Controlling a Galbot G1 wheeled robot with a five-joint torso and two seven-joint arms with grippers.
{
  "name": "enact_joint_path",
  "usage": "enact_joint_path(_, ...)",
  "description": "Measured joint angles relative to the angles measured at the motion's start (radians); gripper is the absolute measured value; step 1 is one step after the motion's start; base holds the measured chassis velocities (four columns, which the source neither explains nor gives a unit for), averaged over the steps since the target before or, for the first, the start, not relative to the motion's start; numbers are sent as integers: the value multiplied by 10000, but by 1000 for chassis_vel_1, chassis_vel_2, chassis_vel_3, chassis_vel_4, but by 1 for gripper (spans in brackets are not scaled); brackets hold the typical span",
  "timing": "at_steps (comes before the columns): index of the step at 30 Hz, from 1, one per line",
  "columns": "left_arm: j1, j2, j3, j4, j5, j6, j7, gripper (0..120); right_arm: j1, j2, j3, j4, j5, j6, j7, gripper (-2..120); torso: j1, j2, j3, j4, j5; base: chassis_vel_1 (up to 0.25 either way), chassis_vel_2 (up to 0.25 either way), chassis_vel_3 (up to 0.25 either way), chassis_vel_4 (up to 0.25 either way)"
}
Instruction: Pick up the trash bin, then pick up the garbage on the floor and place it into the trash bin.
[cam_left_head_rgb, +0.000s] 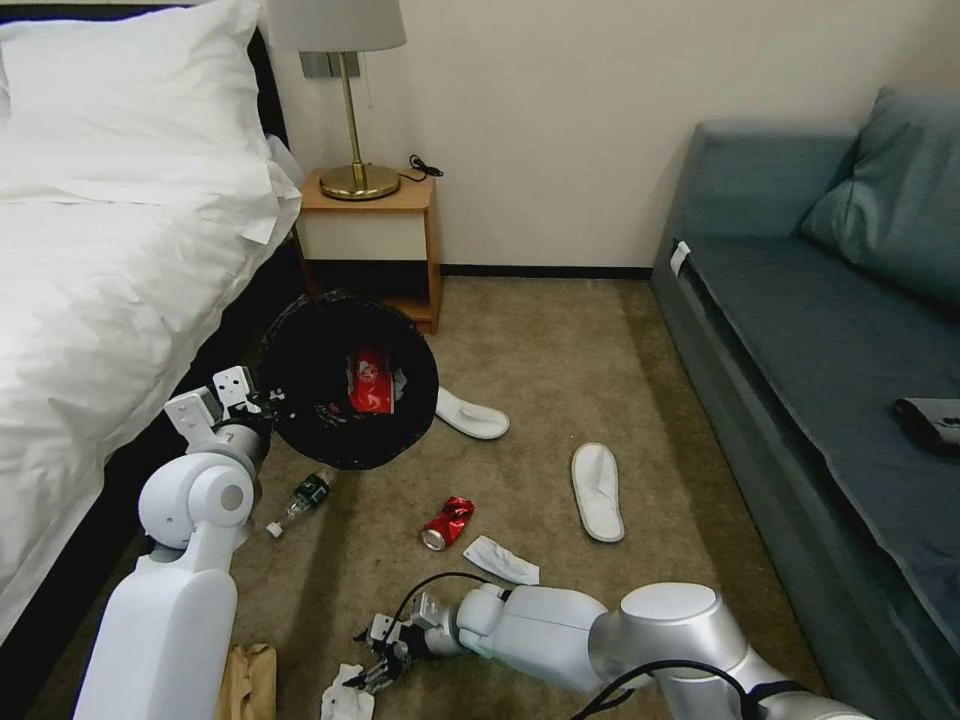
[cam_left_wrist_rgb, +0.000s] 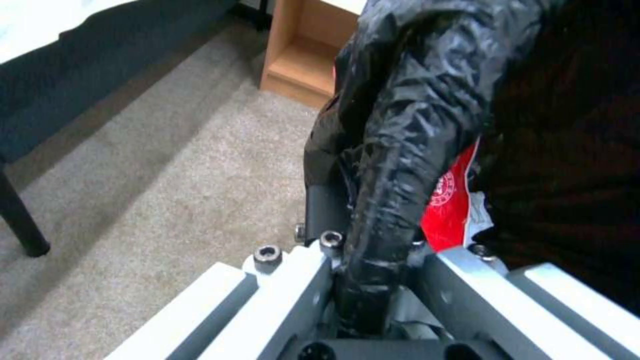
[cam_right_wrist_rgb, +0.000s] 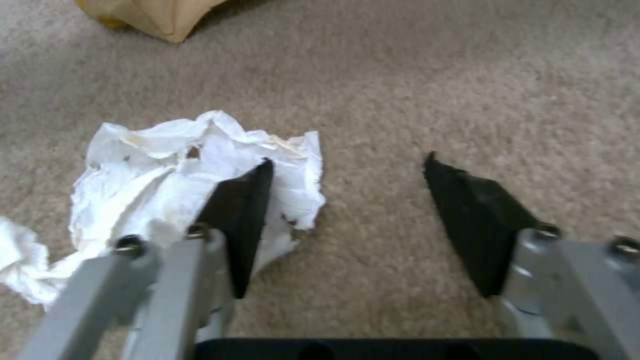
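Bedding in white fills the far left on the bed (cam_left_head_rgb: 110, 230), and a grey-blue sofa (cam_left_head_rgb: 830, 330) runs along the right; between them, against the far wall, stands a wooden nightstand (cam_left_head_rgb: 385, 245) with a brass lamp (cam_left_head_rgb: 352, 110). On the carpet (cam_left_head_rgb: 560, 370) in the middle, the left gripper (cam_left_head_rgb: 250, 405) holds the trash bin (cam_left_head_rgb: 350, 380) up off the floor, tilted so its mouth faces the camera, with a red wrapper (cam_left_head_rgb: 368, 380) lying inside. The left wrist view shows what the head view hides: the jaws are clamped on the bin's rim, with the crinkled black bag (cam_left_wrist_rgb: 413, 125) pressed between them, and the nightstand just beyond. Around the bin lie two white slippers, one (cam_left_head_rgb: 470, 413) just right of it and one (cam_left_head_rgb: 597, 490) further right toward the sofa. Nearer are a small bottle (cam_left_head_rgb: 303, 498) below the bin, a crushed red can (cam_left_head_rgb: 448, 522) and a white wrapper (cam_left_head_rgb: 502, 560) beside the can. At the near edge, the right gripper (cam_left_head_rgb: 375, 672) is low over the carpet with its jaws spread wide and holding nothing. The right wrist view shows one black fingertip (cam_right_wrist_rgb: 240, 210) over the edge of the crumpled white tissue (cam_right_wrist_rgb: 173, 185), while the other is above bare carpet, so the tissue is mostly off to one side with only its edge between them. A brown paper bag (cam_left_head_rgb: 248, 682) lies close on the left of the tissue.
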Motion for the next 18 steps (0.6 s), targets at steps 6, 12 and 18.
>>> enact_joint_path(6,-3,4,-4,0,-1,-10,3,0,43,0,62,-98,-15,7,3,37,1,-1,1,5,1,0,0,0,0)
enact_joint_path(12,-69,26,16,14,-14,-22,10,0,67,-9,135,-153,-54,10,-2,13,2,-3,3,3,-6,0,0,0,0)
enact_joint_path(18,-128,97,19,29,-34,-31,19,0,62,-8,164,-144,-83,25,-14,0,2,-3,3,6,-3,0,0,0,0)
